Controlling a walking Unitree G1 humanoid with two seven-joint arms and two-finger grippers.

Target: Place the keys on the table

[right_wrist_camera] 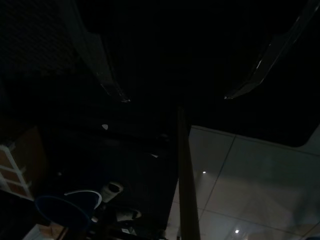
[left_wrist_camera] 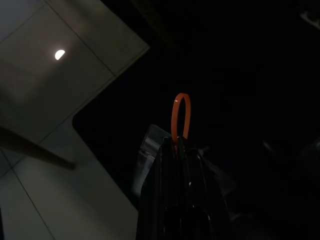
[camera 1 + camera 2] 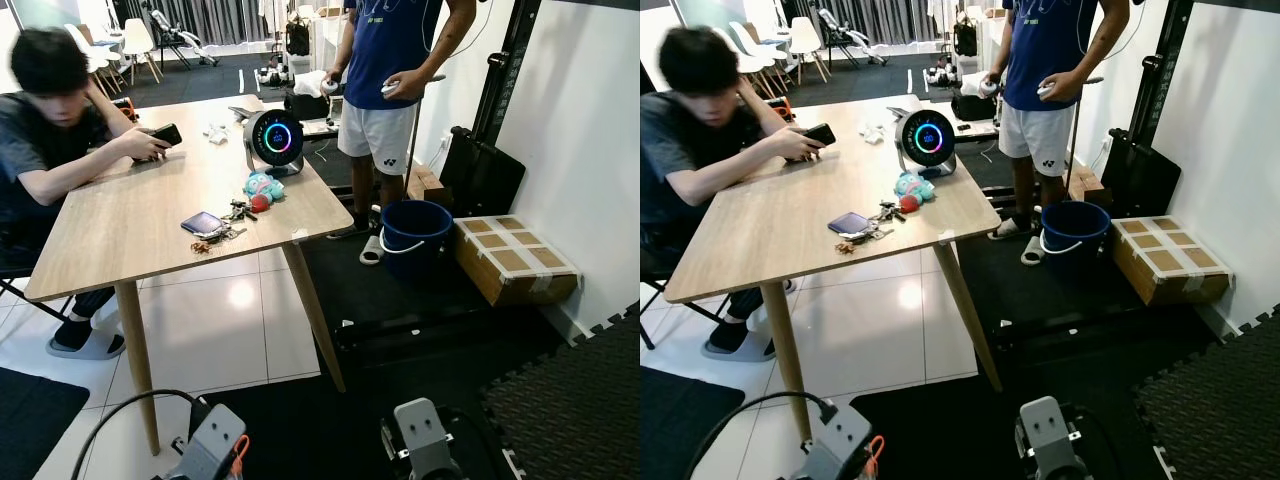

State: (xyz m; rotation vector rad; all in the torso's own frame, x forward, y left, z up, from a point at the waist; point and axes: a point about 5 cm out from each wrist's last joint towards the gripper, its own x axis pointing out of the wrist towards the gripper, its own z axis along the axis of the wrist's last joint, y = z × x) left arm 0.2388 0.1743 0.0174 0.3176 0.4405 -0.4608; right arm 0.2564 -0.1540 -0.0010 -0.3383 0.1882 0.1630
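— Where are the keys?

— I see the keys (image 3: 226,222) on the wooden table (image 3: 130,225), near its front edge beside a small purple pouch (image 3: 201,223), well apart from both arms. My left gripper (image 2: 179,145) hangs low over the floor, fingers pinched together on an orange loop (image 2: 180,116).

— And the right gripper? The bucket?

— Fingers spread apart. What the blue bucket (image 3: 415,234) holds, I can't tell.

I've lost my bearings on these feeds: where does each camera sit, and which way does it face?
Left eye: head, looking down and forward at the table with keys; both forearms at the bottom.
Right eye: same scene, slightly shifted.
Left wrist: along the left pincer, shut on an orange loop, toward the floor.
Right wrist: dark; table leg, bucket.
Both wrist views and eye views share the tiles.
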